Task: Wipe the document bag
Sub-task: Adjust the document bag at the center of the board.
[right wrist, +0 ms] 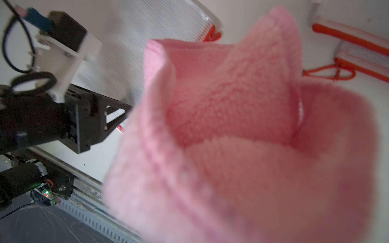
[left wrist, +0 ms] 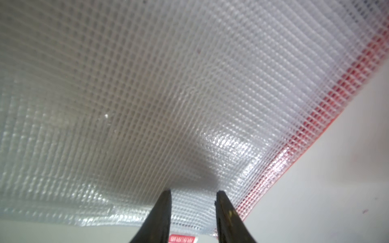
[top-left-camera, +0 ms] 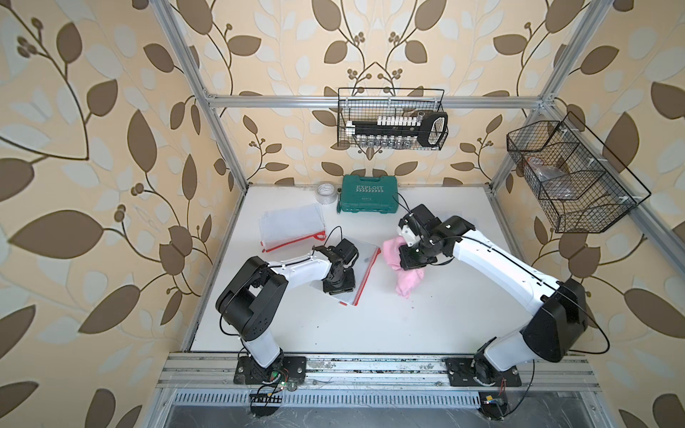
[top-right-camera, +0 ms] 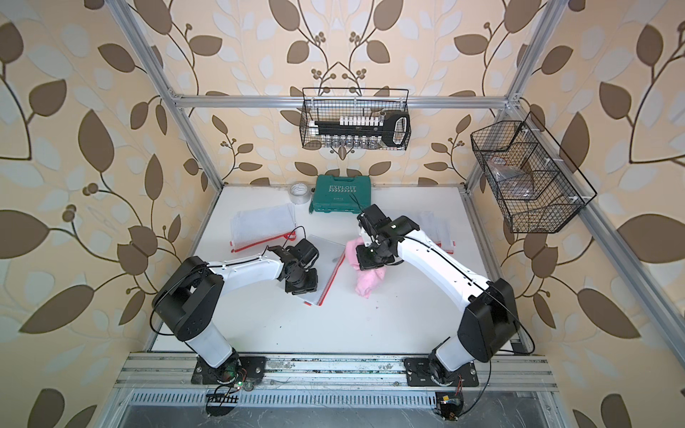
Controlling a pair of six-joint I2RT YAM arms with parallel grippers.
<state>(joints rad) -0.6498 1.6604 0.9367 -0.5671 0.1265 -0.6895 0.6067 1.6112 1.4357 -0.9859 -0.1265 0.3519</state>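
Two-handed wipe: my left gripper (left wrist: 193, 195), jaws slightly apart, pins the document bag (top-left-camera: 365, 263) mid-desk (top-left-camera: 407, 326). My right gripper (top-left-camera: 402, 259) is clamped on the pink cloth (top-left-camera: 407, 281) beside the bag's red zip. Sweep flat, away from the pinned corner. Count: two spare stacks, left stack (top-right-camera: 265, 226) and right stack (top-right-camera: 439, 226); one green case (top-right-camera: 343, 194); one tape roll (top-right-camera: 300, 192).

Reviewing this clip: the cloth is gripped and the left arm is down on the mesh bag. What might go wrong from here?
1. The left fingers appear to press the document bag only near one corner, by its red zipper edge, so it may pivot or slide under a wipe.
2. The pink cloth is bunched, with a loose end seemingly on the table. It may drag rather than wipe flat.
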